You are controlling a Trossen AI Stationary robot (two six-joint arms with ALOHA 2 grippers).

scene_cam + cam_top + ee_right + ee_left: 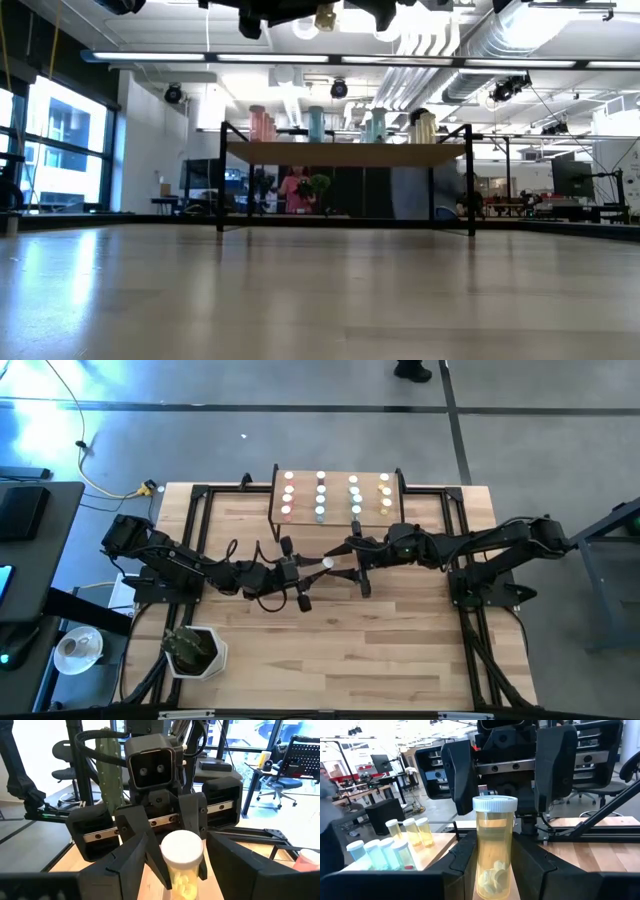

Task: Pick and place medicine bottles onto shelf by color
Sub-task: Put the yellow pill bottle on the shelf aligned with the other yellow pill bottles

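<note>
Above the desk's middle, my left jaws (492, 870) gripped a clear yellow white-capped medicine bottle (494, 847) for handover; my right jaws (172, 865) stood open around it.

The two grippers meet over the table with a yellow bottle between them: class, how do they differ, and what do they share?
The left gripper is shut on the yellow bottle, gripping its body; the right gripper stands open around the white cap end without clamping it. The left gripper reaches in from the table's left, the right gripper from its right. Both are dark, two-fingered, and raised in front of the shelf.
</note>
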